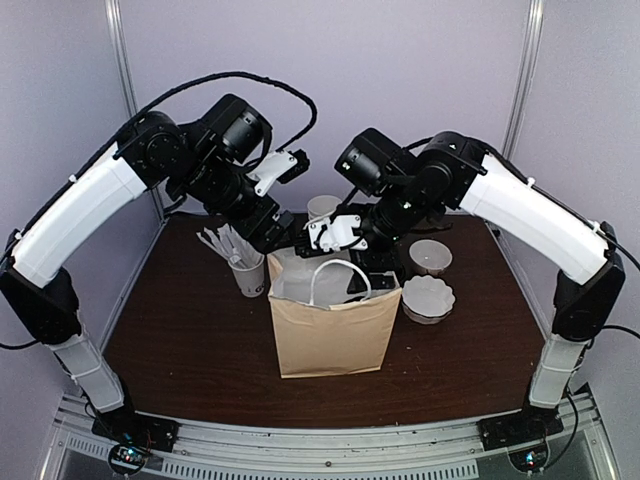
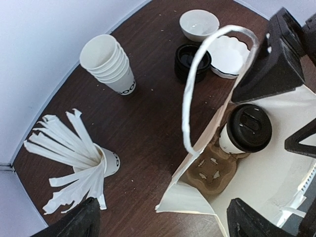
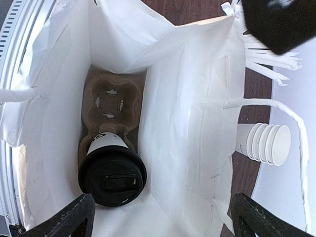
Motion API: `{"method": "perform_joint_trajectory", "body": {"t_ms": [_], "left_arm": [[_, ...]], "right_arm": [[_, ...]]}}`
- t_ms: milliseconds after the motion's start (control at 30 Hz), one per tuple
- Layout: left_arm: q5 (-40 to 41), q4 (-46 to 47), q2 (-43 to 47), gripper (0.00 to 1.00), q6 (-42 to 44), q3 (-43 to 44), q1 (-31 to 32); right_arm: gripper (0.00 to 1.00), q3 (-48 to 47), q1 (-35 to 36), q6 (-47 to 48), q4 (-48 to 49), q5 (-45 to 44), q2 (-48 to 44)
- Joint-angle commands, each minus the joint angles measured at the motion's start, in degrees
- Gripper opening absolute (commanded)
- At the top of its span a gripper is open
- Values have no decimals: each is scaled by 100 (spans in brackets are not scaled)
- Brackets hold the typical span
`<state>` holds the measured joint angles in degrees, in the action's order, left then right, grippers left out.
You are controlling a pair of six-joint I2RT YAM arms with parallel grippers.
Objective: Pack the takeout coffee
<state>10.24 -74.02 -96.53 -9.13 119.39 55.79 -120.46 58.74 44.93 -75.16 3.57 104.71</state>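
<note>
Deep inside the brown paper bag (image 1: 330, 335), the lidded takeout coffee (image 3: 112, 173) stands upright in one socket of a cardboard cup carrier (image 3: 109, 98). Packing looks essentially done, with only clearing the arms apparently left. The right gripper (image 3: 163, 219) hangs over the bag mouth, spread wide and empty, with the cup below it. The left gripper (image 2: 163, 222), also spread and empty, hovers at the bag's far-left rim.

The bag (image 1: 335, 330) gapes open at the top — a handle (image 2: 187, 84) loops over its mouth. Inside, the coffee (image 3: 112, 175) fills one carrier (image 3: 112, 98) slot; the neighbouring slot is free. Straws (image 2: 64, 143) flank the bag left, bowls (image 1: 428, 297) right, cup stack (image 2: 109, 66) behind — open surface (image 1: 200, 340) in front.
</note>
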Motion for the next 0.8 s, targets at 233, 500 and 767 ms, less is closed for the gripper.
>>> {"method": "perform_joint_trajectory", "body": {"t_ms": [233, 500, 767], "left_arm": [[-1406, 808, -452, 84, 1257, -233, -651], [-3333, 1210, -476, 72, 1703, -353, -792], [-2922, 960, -889, 61, 1825, -330, -821]], "right_arm": [[99, -155, -21, 250, -133, 153, -287], [100, -263, -171, 346, -187, 176, -469], [99, -301, -633, 485, -221, 104, -828]]}}
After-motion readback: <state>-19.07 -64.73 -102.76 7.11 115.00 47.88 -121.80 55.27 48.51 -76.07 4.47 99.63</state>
